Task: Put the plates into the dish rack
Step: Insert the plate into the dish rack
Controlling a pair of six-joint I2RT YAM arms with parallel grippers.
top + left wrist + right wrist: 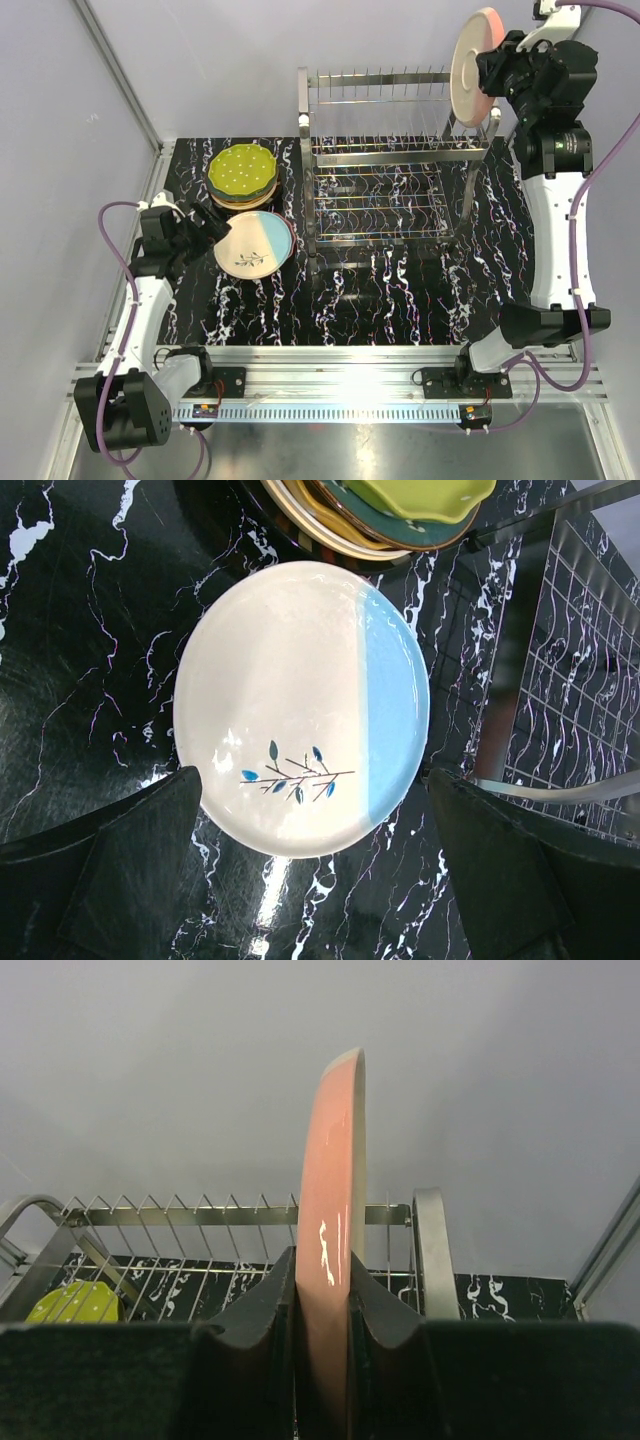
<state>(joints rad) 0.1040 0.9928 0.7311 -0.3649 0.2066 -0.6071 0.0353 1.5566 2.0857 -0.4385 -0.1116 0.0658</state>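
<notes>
Right wrist view: the right gripper (322, 1295) is seen closed narrowly on the lower rim of a pink plate (332, 1160), which is held on edge and upright between the two dark fingers. Behind and below it the dish rack (200, 1216) is shown, with its row of thin tines running across the middle of the frame and a tubular end post just right of the plate.

In the top external view the same plate (472, 65) is held in the air at the upper right, above the right end of the dish rack (390, 155) and touching none of it.

At centre left the left gripper (215, 232) is spread fully wide and holds nothing. It hovers over a cream and pale blue plate (300, 680) that lies on top of another, red-rimmed plate. A stack of plates (243, 172), topped by a dotted green one, is set just above it in the frame.

The step in hand is judged to be slotting the pink plate. It would best be kept vertical, its edge lined up with one gap between tines and clear of the end post. It should be lowered slowly and released only once the rim is seated.
</notes>
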